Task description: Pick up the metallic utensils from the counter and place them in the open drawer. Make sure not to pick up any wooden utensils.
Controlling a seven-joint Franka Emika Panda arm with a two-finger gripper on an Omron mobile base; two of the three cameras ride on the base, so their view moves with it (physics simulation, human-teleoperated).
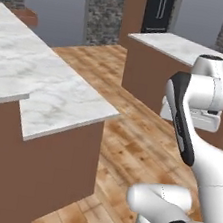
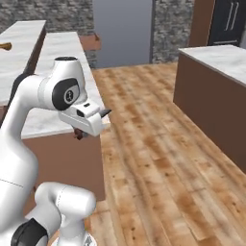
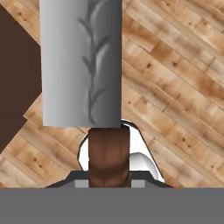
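My gripper [image 3: 109, 181] is shut on the brown handle of a metallic knife [image 3: 81, 65]. Its broad grey blade carries an engraved leaf pattern and points away from the hand, over the wooden floor. In the right base view the gripper [image 2: 89, 127] hangs in the air beside the near corner of the marble counter [image 2: 62, 72], with the knife's dark tip [image 2: 104, 113] poking out. A reddish-brown box that looks like the open drawer [image 2: 91, 42] juts out at the counter's far end. A small orange-brown piece, perhaps a wooden utensil [image 2: 5, 46], lies on the far counter at the left edge.
A marble-topped island [image 2: 216, 62] with brown sides stands across the aisle to the right. Wooden floor [image 2: 153, 144] runs between the two counters. A dark double-door appliance [image 1: 158, 12] and stone walls close the back of the room.
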